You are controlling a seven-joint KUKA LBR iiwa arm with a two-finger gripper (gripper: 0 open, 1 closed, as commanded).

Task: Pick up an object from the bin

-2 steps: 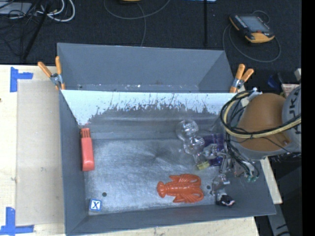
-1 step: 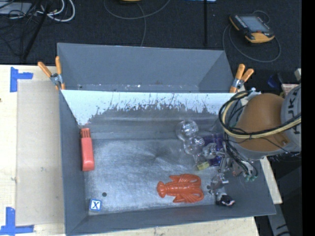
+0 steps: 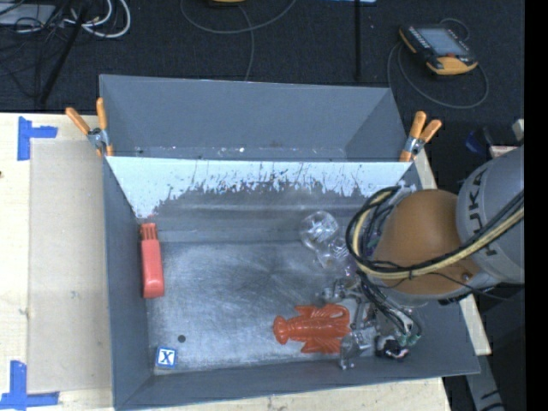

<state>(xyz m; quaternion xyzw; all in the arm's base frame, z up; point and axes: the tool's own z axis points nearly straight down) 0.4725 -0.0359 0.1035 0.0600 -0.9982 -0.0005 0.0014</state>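
Red lobster toy (image 3: 310,329) lies on the bin (image 3: 214,306) floor, lower right of frame, not lifted yet. Gripper (image 3: 353,339) sits low, just beside its right end; we can't tell whether it's apart or clamped. Also in the bin: orange brush (image 3: 152,262) at left, clear plastic piece (image 3: 320,228) above the lobster.

Mounted above, looking down and slightly from one side onto the grey sheet-metal bin (image 3: 248,118). Far enough back to take in all four sloped walls and a band of dark floor (image 3: 257,50) past the far rim. Catches the grey robot arm (image 3: 505,212) at the right edge.
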